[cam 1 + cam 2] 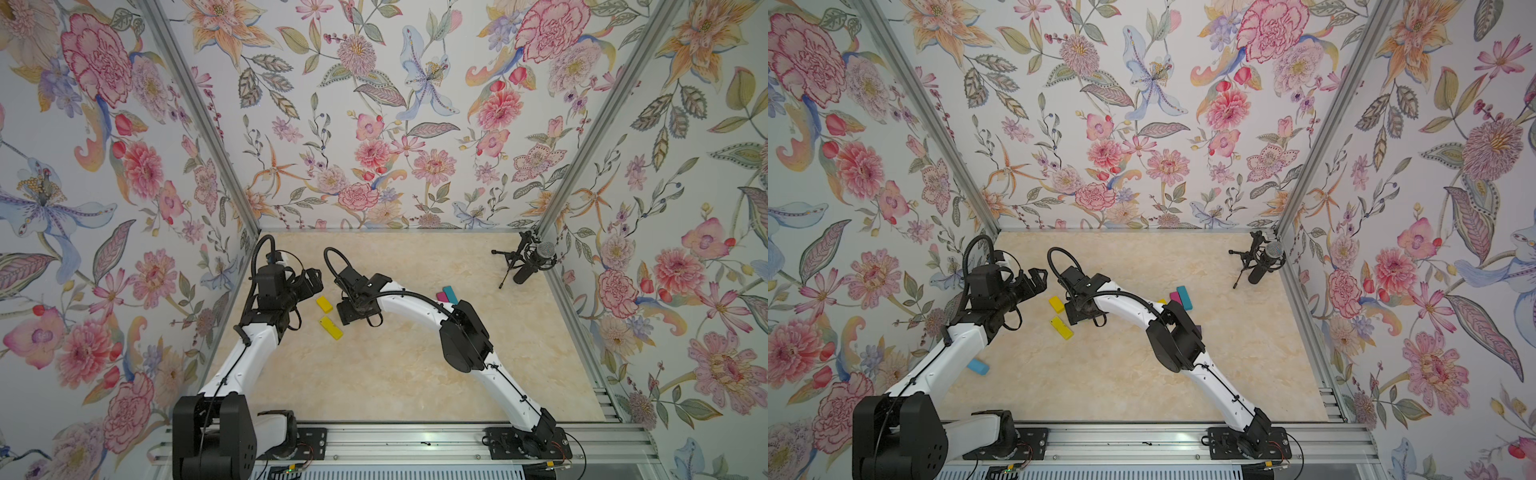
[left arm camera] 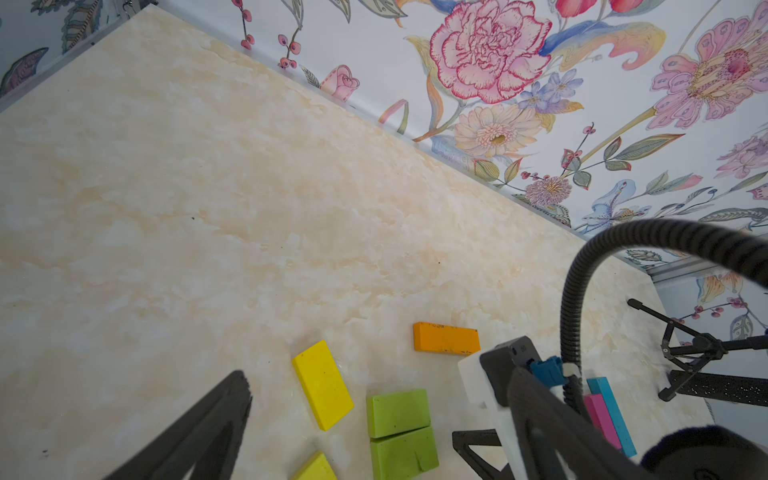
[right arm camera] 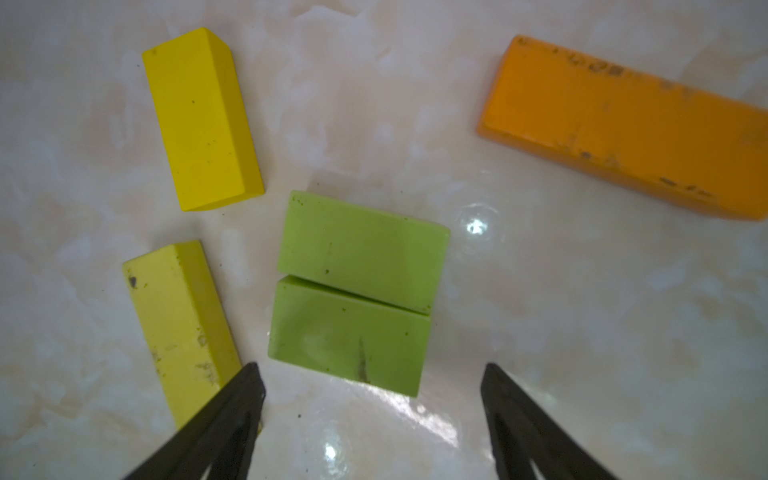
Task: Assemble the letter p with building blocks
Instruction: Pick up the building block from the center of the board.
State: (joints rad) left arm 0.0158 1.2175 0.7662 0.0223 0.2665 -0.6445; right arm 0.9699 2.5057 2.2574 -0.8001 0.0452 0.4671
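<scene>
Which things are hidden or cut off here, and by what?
Both top views: two lime green rectangular blocks, hidden under the right hand.
Right wrist view: orange rectangular block, cut off by the edge.
Left wrist view: pale yellow rectangular block, cut off by the edge.

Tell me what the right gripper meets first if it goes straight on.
Probably the nearer lime green block, straight ahead of the open right gripper; depth is unclear, so the table just short of it could come first.
</scene>
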